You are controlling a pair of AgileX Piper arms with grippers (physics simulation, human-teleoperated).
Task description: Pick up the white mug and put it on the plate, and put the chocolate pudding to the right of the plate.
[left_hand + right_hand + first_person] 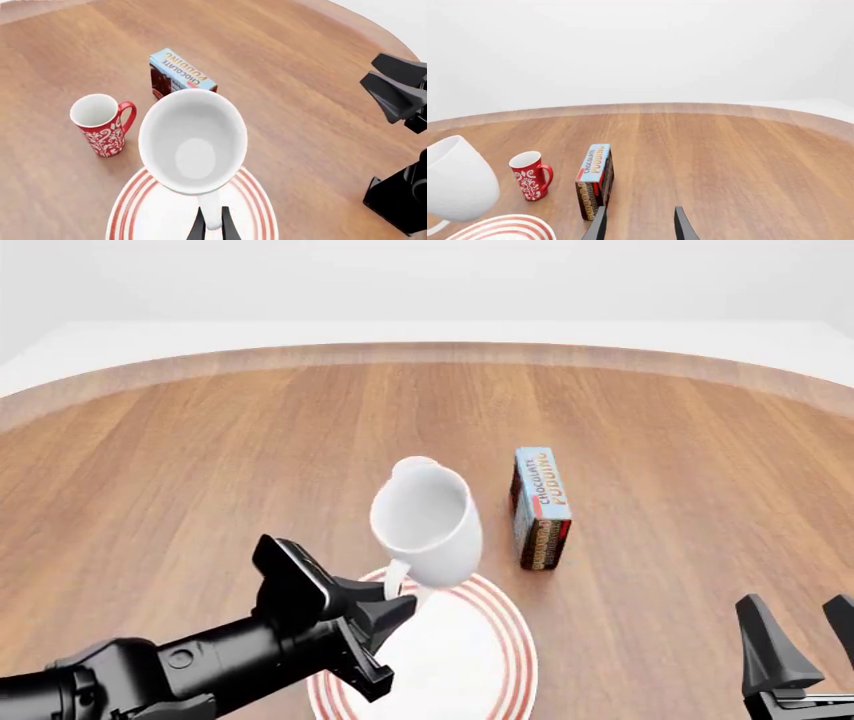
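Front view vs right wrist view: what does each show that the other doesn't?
Only the front view: the left arm, its left gripper shut on the white mug's handle. Only the right wrist view: the red mug, upright beside the chocolate pudding; the front view shows none of it. Both: the white mug, tilted above the plate, the pudding box, the wooden table, and the right gripper, fingers apart, holding nothing.

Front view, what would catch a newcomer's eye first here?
The white mug stands out: the left hand holds it by the handle, tilted in the air above the red-ringed plate. Just right of it, the chocolate pudding box stands on its edge on the wooden table. The right hand waits open at the lower right corner, holding nothing.
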